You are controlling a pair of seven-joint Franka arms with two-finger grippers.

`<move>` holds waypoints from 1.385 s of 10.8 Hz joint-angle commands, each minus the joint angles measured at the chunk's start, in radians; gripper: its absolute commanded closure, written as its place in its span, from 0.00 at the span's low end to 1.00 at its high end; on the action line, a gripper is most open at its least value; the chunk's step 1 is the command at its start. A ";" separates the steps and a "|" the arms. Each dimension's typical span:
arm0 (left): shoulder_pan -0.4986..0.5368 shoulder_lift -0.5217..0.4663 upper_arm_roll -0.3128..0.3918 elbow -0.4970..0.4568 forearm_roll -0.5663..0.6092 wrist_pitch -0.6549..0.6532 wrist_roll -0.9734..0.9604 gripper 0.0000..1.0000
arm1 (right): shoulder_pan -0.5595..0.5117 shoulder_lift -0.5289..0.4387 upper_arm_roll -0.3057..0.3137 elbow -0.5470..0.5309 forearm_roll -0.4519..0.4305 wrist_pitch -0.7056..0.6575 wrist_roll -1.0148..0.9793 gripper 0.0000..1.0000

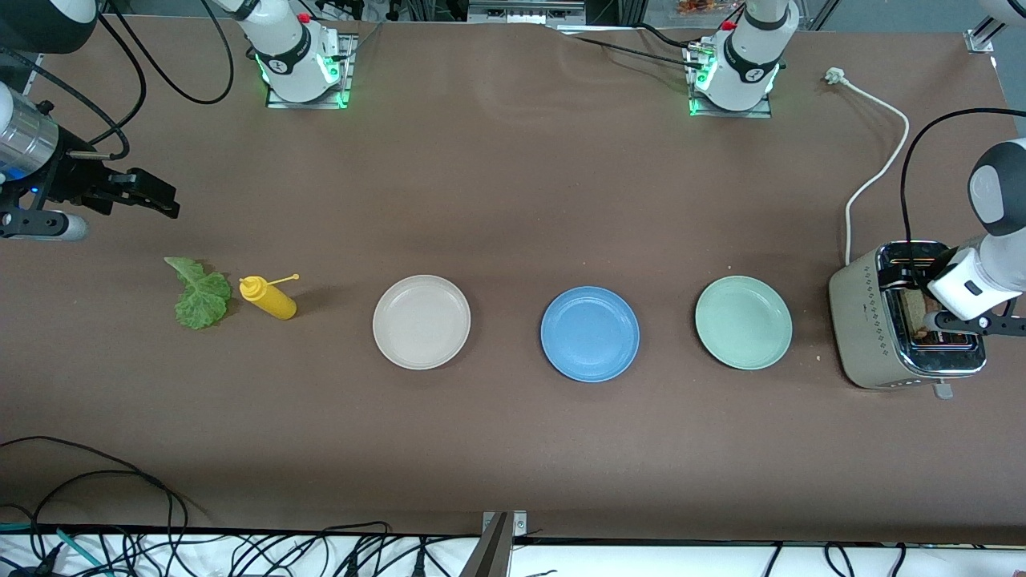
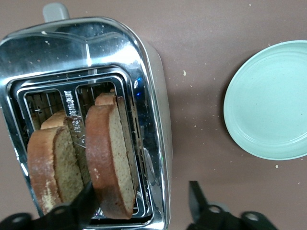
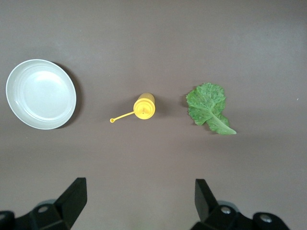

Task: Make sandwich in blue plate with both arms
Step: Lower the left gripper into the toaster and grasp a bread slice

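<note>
The toaster (image 1: 870,324), beige-sided with a polished chrome top, stands at the left arm's end of the table with two slices of brown wholemeal bread upright in its slots. The left gripper (image 2: 141,203) is down over the toaster, its black fingers (image 2: 79,203) spread wide on either side of one bread slice (image 2: 112,160); contact with the crust cannot be confirmed. That slice is flat and square-ish with a darker, floury crust, standing on edge, its long axis along the slot. The second slice (image 2: 53,165) stands parallel in the neighbouring slot. Three round, shallow, matte plates with raised rims lie in a row: the blue plate (image 1: 590,333) in the middle, a mint-green plate (image 1: 743,322) toward the toaster and a beige plate (image 1: 422,321) toward the right arm's end. Past the beige plate stands a yellow squeeze bottle (image 1: 268,298), and just beside it a crinkled green lettuce leaf (image 1: 199,295) lies flat, its pale stem end pointing away from the front camera. The right gripper (image 3: 139,201) waits above that end of the table, fingers wide apart, holding nothing.
</note>
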 commanded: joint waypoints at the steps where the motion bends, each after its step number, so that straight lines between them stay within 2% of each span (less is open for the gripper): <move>1: 0.017 0.015 -0.006 0.011 0.007 0.005 0.044 0.58 | -0.001 -0.008 0.000 -0.010 -0.011 0.009 -0.016 0.00; 4: 0.020 0.015 -0.007 0.012 0.009 0.004 0.044 0.99 | -0.001 -0.008 0.000 -0.010 -0.011 0.007 -0.016 0.00; 8: 0.019 0.007 -0.017 0.055 0.009 -0.024 0.041 1.00 | -0.001 -0.008 -0.001 -0.012 -0.009 0.009 -0.016 0.00; 11: 0.019 -0.002 -0.058 0.180 0.006 -0.114 0.062 1.00 | -0.001 -0.008 0.000 -0.012 -0.009 0.009 -0.016 0.00; 15: 0.011 -0.021 -0.076 0.316 -0.048 -0.281 0.076 1.00 | 0.001 -0.008 -0.001 -0.012 -0.009 0.007 -0.016 0.00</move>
